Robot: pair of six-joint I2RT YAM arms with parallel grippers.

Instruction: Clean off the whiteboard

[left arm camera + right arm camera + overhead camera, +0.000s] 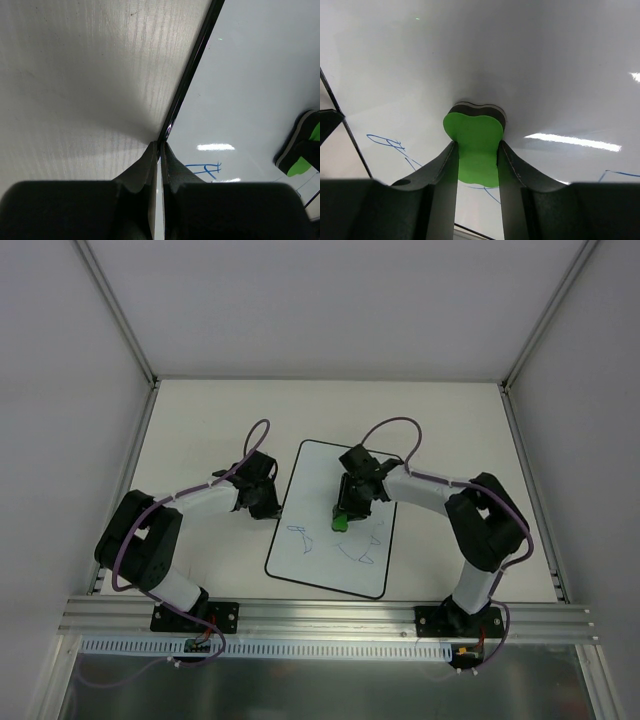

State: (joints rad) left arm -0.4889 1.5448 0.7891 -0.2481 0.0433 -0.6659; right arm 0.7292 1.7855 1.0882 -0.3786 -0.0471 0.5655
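The whiteboard lies flat on the table's middle, with blue doodles on its near half. My right gripper is shut on a green eraser and holds it down on the board's centre. In the right wrist view the eraser sits between the fingers on the whiteboard, with blue lines to its left. My left gripper is at the board's left edge. In the left wrist view its tips are shut on the black edge of the whiteboard; the eraser shows at right.
The beige table is enclosed by white walls with aluminium posts. An aluminium rail with both arm bases runs along the near edge. Purple cables loop above each wrist.
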